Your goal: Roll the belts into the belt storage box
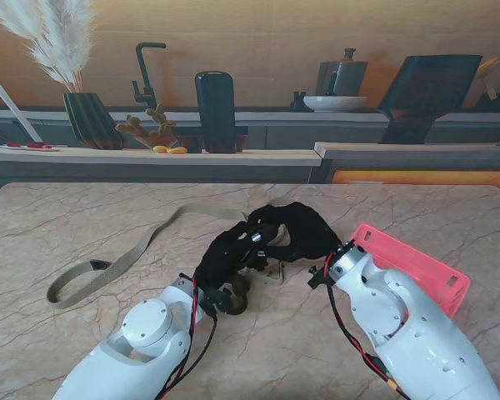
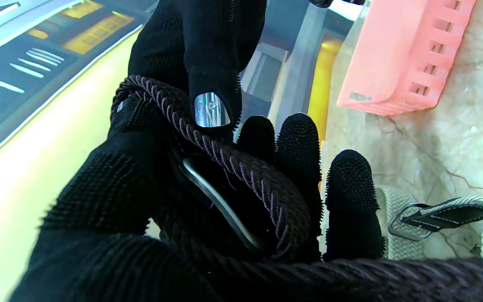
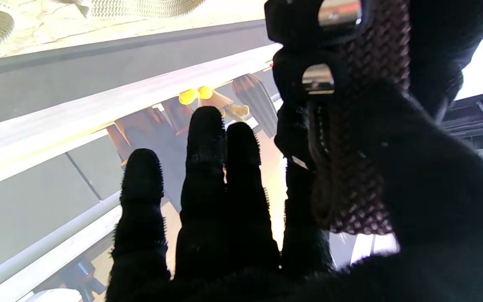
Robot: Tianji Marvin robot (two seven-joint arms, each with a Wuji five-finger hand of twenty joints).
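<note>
Dark braided belt pinched between both black-gloved hands above the marble table, left hand and right hand touching over it. Beige woven belt lying slack to the left; pink belt storage box to the right, partly behind the right arm.

Left wrist: braided coil and metal buckle cradled in the curled left fingers, a fingertip of the other hand pressing on top.

Right wrist: same braid clamped by thumb against palm, remaining fingers extended, holding nothing.

Risk, as judged: coil springing loose during handover if either grip relaxes early; loose tail catching on the box rim.
</note>
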